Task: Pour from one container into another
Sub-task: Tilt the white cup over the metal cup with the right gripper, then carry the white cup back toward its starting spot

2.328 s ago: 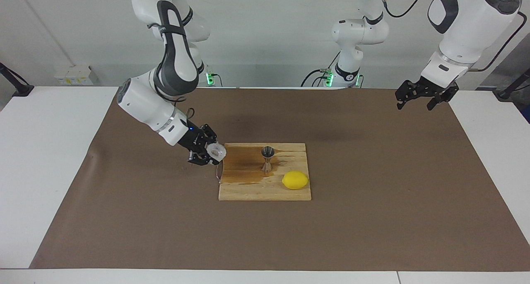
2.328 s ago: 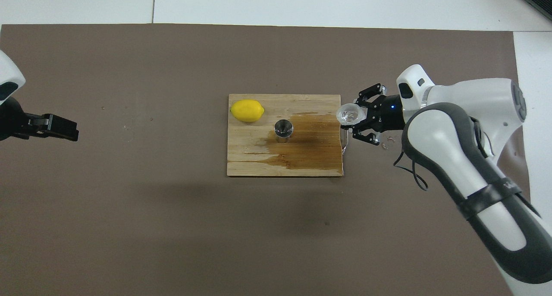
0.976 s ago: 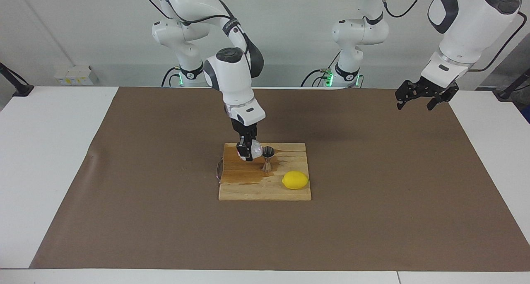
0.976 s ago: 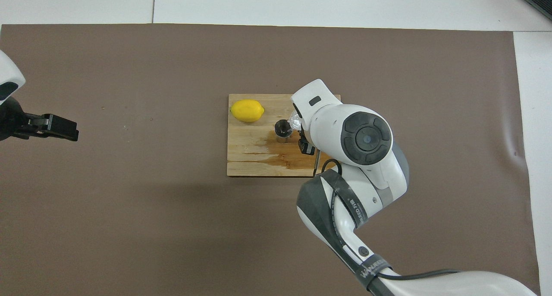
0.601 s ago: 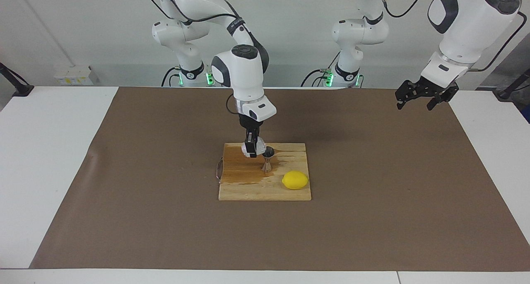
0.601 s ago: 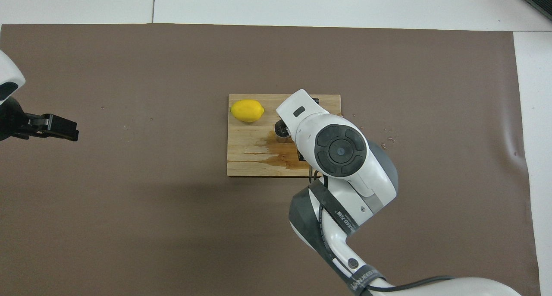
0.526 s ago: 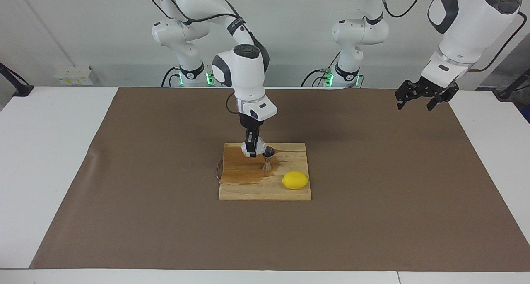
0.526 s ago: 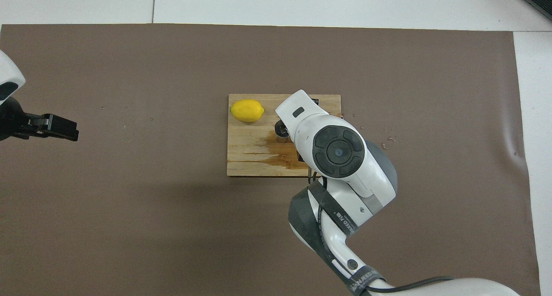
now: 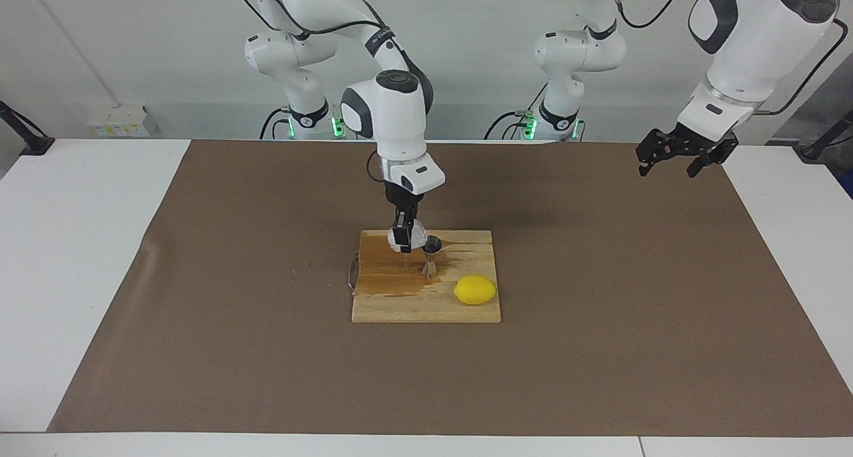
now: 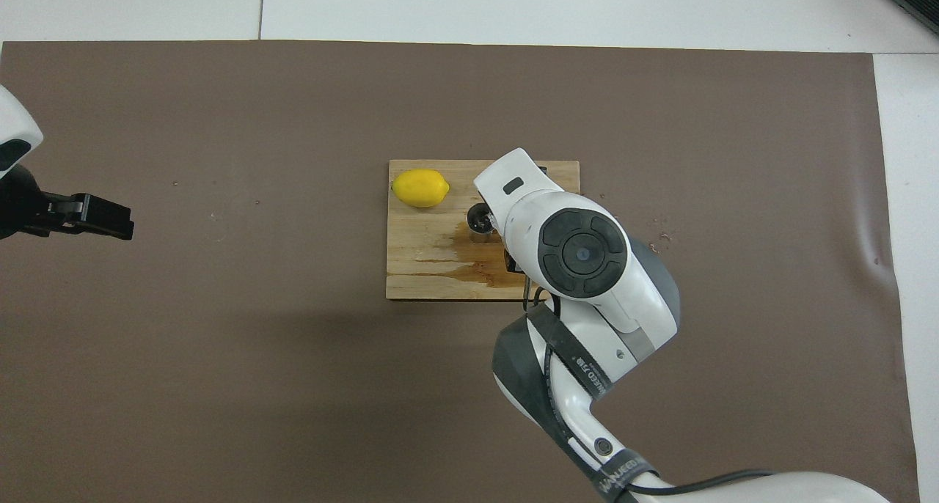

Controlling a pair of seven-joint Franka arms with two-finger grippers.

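Observation:
The right gripper points down over the wooden board, shut on the small translucent whitish cup. It holds the cup tipped, right against the rim of the steel hourglass jigger. The jigger stands upright on the board's wet patch. In the overhead view the right arm's wrist hides the cup, and only part of the jigger shows beside it. The left gripper hangs open and holds nothing, waiting high over the mat's edge at the left arm's end; it also shows as the left gripper at the overhead view's edge.
A yellow lemon lies on the board, farther from the robots than the jigger and toward the left arm's end. A dark wet stain covers the board's other half. The board lies mid-table on a brown mat.
The right gripper carried the cup from the board's edge over to the jigger, turned to point down, and lifted it slightly to the rim. In the last half second it barely moved. The left arm stayed still.

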